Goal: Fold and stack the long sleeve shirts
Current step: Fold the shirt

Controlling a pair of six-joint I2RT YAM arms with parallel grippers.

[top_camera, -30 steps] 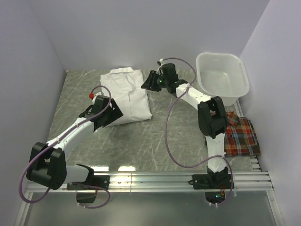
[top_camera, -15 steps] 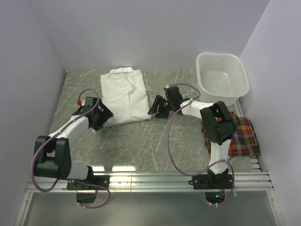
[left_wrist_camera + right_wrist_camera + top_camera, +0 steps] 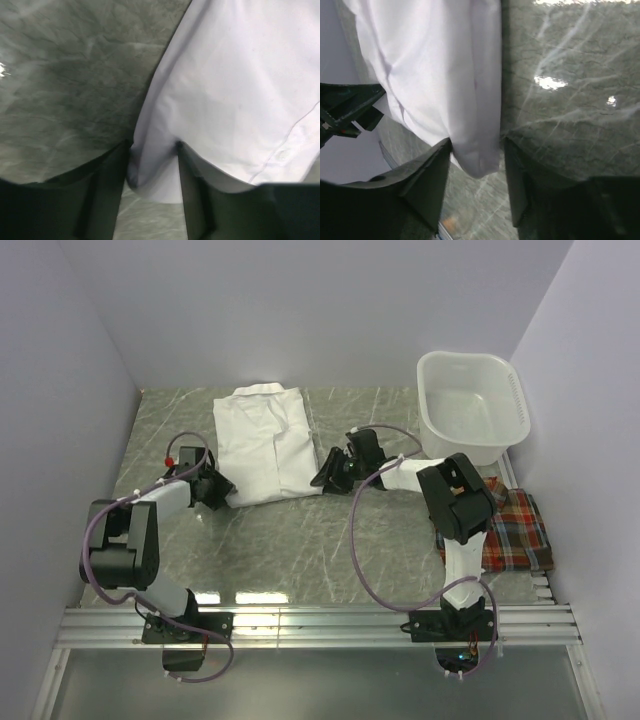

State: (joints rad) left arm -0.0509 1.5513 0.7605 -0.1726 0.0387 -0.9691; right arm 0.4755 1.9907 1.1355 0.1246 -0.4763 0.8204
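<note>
The white long sleeve shirt point(image 3: 265, 445) lies folded on the table, collar at the far end. My left gripper point(image 3: 218, 492) sits low at its near left corner. In the left wrist view the bunched corner of the shirt point(image 3: 150, 167) fills the gap of the left gripper point(image 3: 154, 147), and both fingers are closing around it. My right gripper point(image 3: 322, 475) is at the near right corner. There the rounded corner of the white shirt point(image 3: 477, 155) lies between the closing fingers of the right gripper point(image 3: 476, 142). The plaid long sleeve shirt point(image 3: 515, 530) lies crumpled at the right edge, behind the right arm.
A white plastic basin point(image 3: 472, 405) stands at the back right, beside the plaid shirt. Grey marbled tabletop point(image 3: 300, 540) stretches between the arms. Walls close in on the left, back and right. A metal rail point(image 3: 320, 620) runs along the near edge.
Both arms have dropped and pulled back to the white shirt's near corners. The right gripper came from the shirt's far right. Both pairs of jaws are closing in around the cloth.
</note>
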